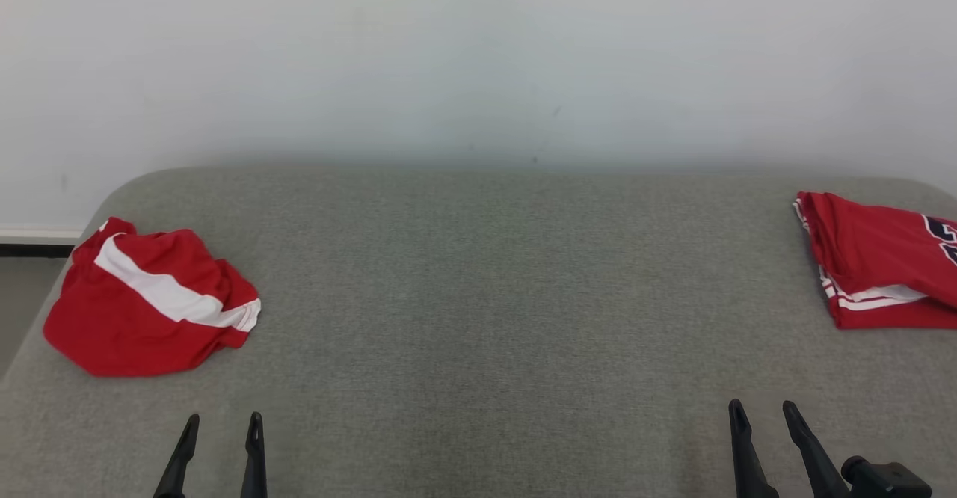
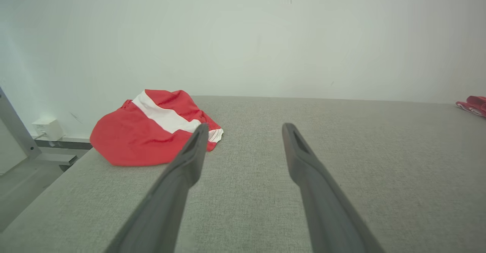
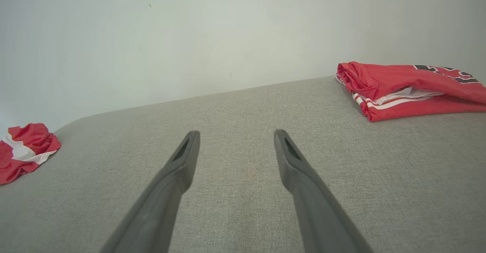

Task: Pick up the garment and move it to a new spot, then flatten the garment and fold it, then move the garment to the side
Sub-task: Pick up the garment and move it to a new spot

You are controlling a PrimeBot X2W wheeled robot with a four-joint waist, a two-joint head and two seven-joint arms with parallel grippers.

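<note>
Hovering with my left tool (image 1: 225,417) and right tool (image 1: 763,405) both wide open and empty, crumpled red fabric garment with white stripe (image 1: 149,303) lying far-left on grey fabric table (image 1: 486,296), ahead-left of left tool, the nearer arm.

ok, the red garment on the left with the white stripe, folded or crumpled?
Crumpled. The striped garment sits in a bunched heap, its stripe bent and edges uneven; not yet folded.
</note>
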